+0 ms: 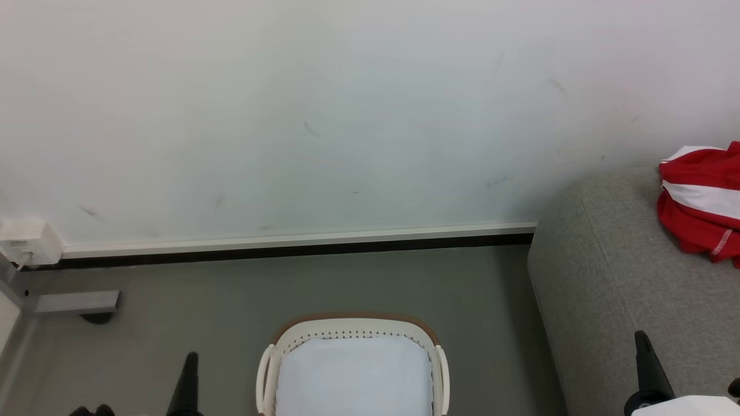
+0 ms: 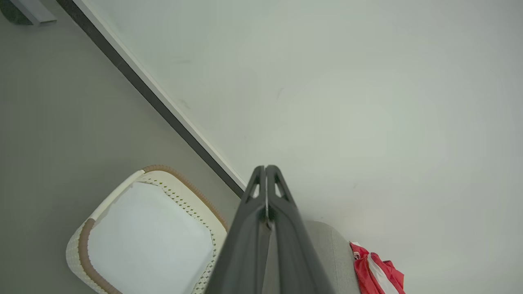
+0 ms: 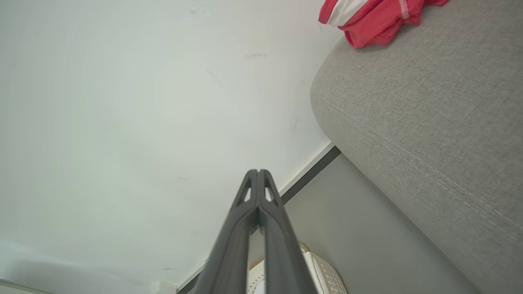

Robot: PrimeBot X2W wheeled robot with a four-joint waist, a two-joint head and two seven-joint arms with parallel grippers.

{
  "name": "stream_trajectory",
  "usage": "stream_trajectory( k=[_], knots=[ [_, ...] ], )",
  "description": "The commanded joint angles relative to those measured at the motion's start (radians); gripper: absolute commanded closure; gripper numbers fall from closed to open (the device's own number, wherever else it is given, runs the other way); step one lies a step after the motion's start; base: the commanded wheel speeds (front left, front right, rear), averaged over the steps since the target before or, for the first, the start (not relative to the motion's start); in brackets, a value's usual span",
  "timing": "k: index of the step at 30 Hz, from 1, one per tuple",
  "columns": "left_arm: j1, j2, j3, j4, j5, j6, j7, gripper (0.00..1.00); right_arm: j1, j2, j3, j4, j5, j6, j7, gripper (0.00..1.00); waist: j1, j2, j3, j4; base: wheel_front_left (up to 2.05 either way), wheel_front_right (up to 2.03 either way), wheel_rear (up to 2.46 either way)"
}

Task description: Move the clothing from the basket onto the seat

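The clothing [image 1: 702, 202] is laid on the seat [image 1: 607, 289]; the lining [image 1: 352, 375] of the basket [image 1: 354, 327] is exposed; left gripper [image 2: 265, 167] and right gripper [image 3: 258, 171] are clenched on nothing.

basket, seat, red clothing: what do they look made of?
Basket: moulded plastic by the look, smooth matte cream, punched holes along the rim.
Seat: coarse-woven grey upholstery fabric, visible weave and stitched seam.
Clothing: soft thin red fabric, possibly knit; it crumples, with white stitching.
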Motion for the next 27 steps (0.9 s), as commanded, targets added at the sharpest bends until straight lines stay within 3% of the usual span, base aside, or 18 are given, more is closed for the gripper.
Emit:
stream_trajectory(
  k=[1,27],
  knots=[
    [-0.020,0.008,0.006,-0.011,-0.023,-0.005,0.006,1.00,-0.019,-0.007,-0.006,-0.015,0.026,-0.001,0.006,1.00,0.0000,-0.0001,0.000,0.000,0.00,0.00,0.00],
    [-0.057,0.011,0.028,-0.015,-0.282,-0.019,0.075,1.00,-0.031,-0.008,-0.039,-0.046,0.294,-0.002,0.075,1.00,0.0000,-0.0001,0.006,0.013,0.00,0.00,0.00]
  ],
)
